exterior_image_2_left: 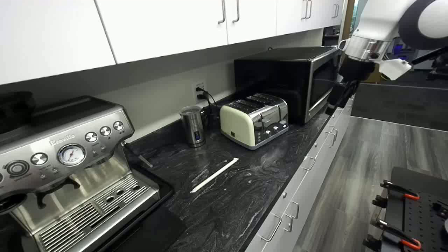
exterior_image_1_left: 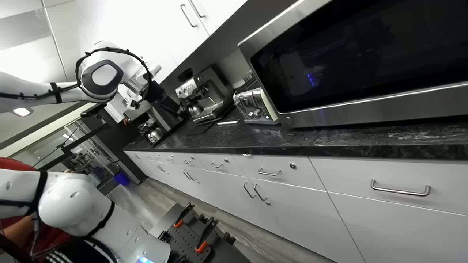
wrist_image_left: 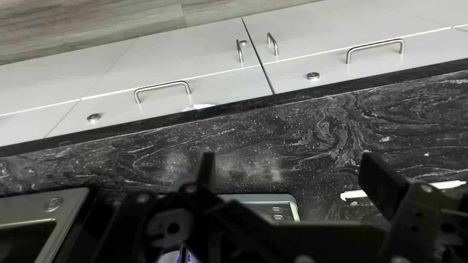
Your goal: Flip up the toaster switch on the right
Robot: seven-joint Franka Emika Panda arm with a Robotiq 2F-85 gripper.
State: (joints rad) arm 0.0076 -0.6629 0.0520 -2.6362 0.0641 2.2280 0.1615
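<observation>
Reaching should come next | black metal two-fingered claw: spread wide, nothing between its tips | boxy cream-and-chrome toaster: middle of an exterior view | advise closing first, then nudging the right-hand switch, indistinct here, up from beneath

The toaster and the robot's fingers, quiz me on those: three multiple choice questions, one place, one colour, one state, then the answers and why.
1. Where does the boxy shiny steel toaster stand?
A) on the floor; B) in a cabinet; C) on the dark marbled counter
2. What colour is its rounded-corner end panel?
A) cream; B) red; C) blue
3. How are the black fingers?
A) closed together; B) spread apart; C) clamped on the toaster

1 C: an exterior view shows its base there, beside the large black-and-steel oven.
2 A: pale cream shows in an exterior view.
3 B: counter shows between their tips in the wrist view.
</observation>
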